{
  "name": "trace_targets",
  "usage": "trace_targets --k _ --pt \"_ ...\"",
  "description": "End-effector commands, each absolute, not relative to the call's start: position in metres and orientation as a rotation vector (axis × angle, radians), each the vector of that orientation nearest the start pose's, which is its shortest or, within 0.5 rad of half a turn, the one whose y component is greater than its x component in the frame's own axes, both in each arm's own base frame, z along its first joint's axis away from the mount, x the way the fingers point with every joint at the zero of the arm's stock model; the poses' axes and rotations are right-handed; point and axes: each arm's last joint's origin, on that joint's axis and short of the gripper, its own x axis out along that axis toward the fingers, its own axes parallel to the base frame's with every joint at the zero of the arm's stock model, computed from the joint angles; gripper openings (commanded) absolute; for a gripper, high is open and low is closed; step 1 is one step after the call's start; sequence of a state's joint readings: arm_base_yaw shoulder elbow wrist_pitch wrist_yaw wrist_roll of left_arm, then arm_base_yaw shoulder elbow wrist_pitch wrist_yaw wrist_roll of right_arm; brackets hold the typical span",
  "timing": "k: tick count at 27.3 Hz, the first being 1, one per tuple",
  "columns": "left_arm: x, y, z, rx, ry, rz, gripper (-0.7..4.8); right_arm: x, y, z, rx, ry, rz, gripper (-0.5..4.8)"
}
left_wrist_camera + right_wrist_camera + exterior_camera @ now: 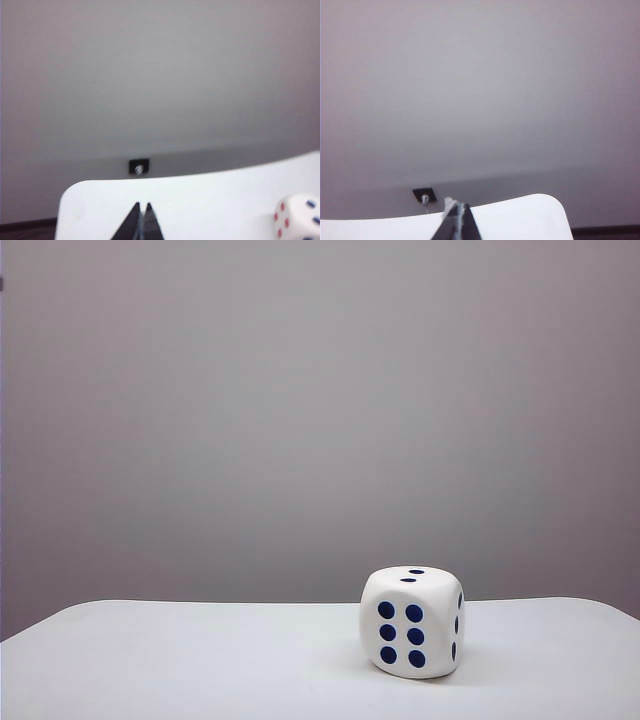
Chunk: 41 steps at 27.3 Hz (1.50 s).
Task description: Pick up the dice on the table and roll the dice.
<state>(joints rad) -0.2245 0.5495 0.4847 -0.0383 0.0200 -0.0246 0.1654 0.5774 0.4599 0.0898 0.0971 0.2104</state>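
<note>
Nothing of the task is judged done: the die (412, 622) is seen resting on the table (180, 660), right of the middle in the exterior view, six pips facing the camera, untouched; picking up and rolling are left. No arm is seen in the exterior view. The left gripper (141, 222) is shown pointing level over the table with tips together, the die (300, 217) off to one side. The right gripper (457, 220) is likewise closed, empty, held level.
</note>
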Motion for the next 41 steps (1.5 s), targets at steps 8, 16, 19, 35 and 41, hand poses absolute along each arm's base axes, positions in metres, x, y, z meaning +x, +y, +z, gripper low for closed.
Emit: trace_targets --k 8,16,19,35,41 --pt "0.185 -0.049 0.326 0.105 0.260 -0.449 -0.05 0.210 0.037 0.312 0.096 0.257 0.214 -0.02" --pt "0.226 -0.059 0.318 0.157 0.560 -0.511 -0.05 0.292 0.056 0.309 -0.042 0.631 0.443 0.00" --pt "0.236 -0.062 0.311 0.155 0.612 -0.514 -0.05 0.315 0.061 0.300 -0.057 0.685 0.506 0.35" --pt "0.251 -0.070 0.293 0.091 0.668 -0.698 -0.05 0.384 0.082 0.176 0.023 0.945 0.819 2.30" --pt "0.258 -0.072 0.278 0.075 0.754 -0.710 -0.05 0.388 0.085 0.150 0.058 0.973 0.923 2.85"
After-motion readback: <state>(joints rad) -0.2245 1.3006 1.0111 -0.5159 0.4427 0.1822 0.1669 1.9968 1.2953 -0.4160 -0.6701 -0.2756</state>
